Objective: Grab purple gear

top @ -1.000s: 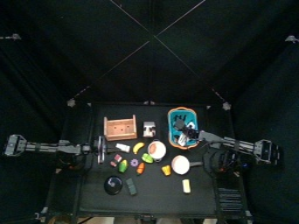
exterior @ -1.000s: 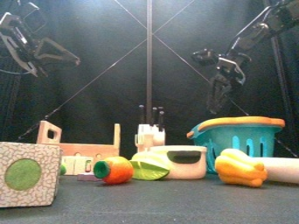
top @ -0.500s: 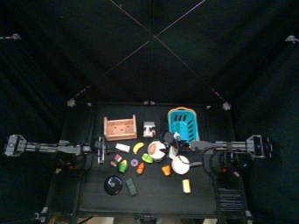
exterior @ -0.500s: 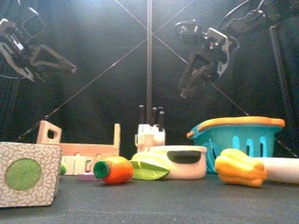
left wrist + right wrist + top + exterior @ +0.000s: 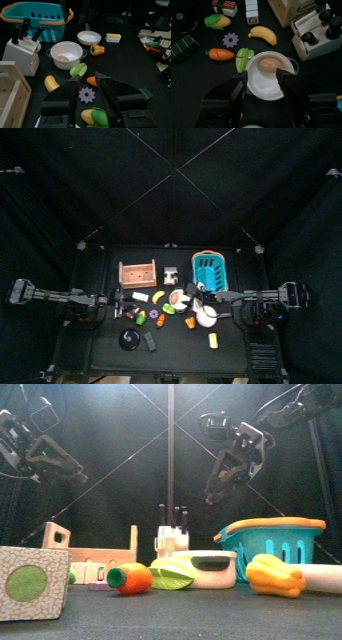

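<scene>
we are holding the left gripper (image 5: 87,95) above the table (image 5: 127,60) with its fingers (image 5: 67,92) spread apart and nothing between them. the purple gear (image 5: 86,95) is lying flat on the table, well ahead of the fingertips and not yet touched. well beyond the fingertips the green piece (image 5: 78,69) and the small carrot (image 5: 93,80) are lying near the gear; beside one finger the banana (image 5: 51,83) is resting. we are also hovering the right gripper (image 5: 264,80) over the white bowl (image 5: 266,75), fingers spread on either side of it, with the gear (image 5: 231,39) well apart from them.

risks from here, in our judgement: the gear is thin and low, so fingers closing too high would be closing on air. an off-centre descent could be pushing the gear aside or nudging the yellow-green piece (image 5: 93,117) near the finger bases. both arms are working over the same cluster, so a collision is possible.
</scene>
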